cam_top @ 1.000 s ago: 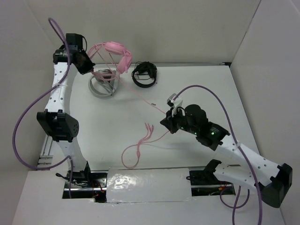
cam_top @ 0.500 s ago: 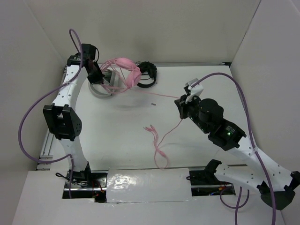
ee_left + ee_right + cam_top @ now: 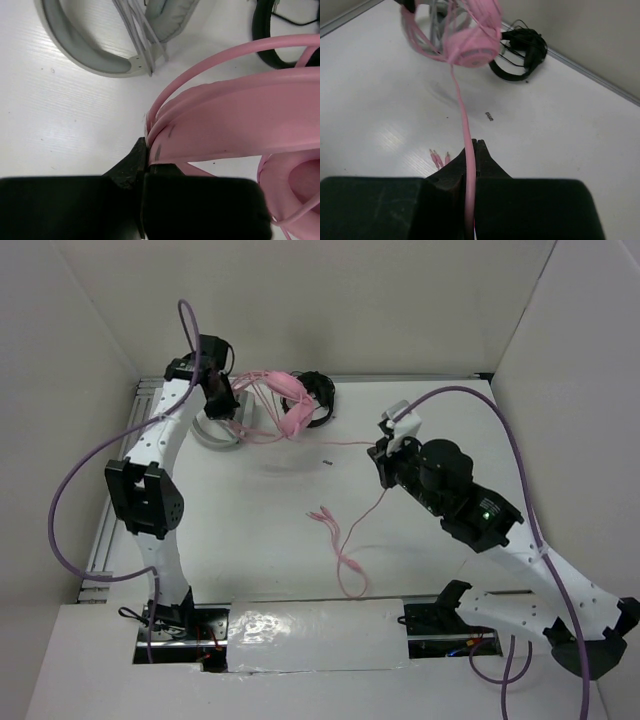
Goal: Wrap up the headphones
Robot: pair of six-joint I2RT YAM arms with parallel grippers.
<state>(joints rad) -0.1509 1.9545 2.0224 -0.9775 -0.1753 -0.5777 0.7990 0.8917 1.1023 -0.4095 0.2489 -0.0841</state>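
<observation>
Far left: left gripper (image 3: 145, 150) clamped on the headband of the pink over-ear headphones (image 3: 290, 410), lifted between grey-white headphones (image 3: 212, 432) and black headphones (image 3: 320, 398). Thin pink cable (image 3: 350, 444) runs taut rightward from ear cup to right gripper (image 3: 472, 146), pinched shut on it. Slack tail trails toward near edge.

headphones (image 3: 235, 120): smooth pink plastic, satin sheen | grey-white headphones (image 3: 80, 47), 11 o'clock: matt padded cover | table (image 3: 55, 130): white, finely grained, semi-gloss
</observation>
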